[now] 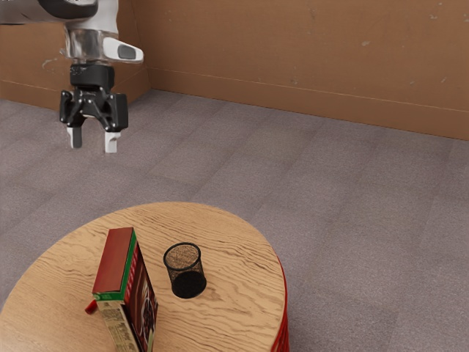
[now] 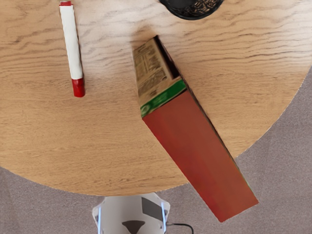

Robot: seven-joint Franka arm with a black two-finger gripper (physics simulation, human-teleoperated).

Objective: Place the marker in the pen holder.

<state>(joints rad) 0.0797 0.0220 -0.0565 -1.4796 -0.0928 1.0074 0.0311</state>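
High above the floor, beyond the table's edge in the exterior view, my gripper point(image 1: 94, 141) hangs open with nothing between its fingers. The black mesh pen holder point(image 1: 185, 270) stands upright on the round table, beside the box; part of the pen holder point(image 2: 192, 9) appears in the wrist view. A white marker with red ends point(image 2: 72, 46) lies flat on the wood, on the other side of the box from the pen holder's side. In the exterior view the box hides most of the marker, and one red end point(image 1: 91, 307) sticks out.
A tall red and green box point(image 1: 114, 262) stands on the round wooden table point(image 1: 242, 308), between the marker and the pen holder in the exterior view. Below the table's edge in the wrist view is a white device point(image 2: 130, 214) with blue lights. A brown wall runs behind.
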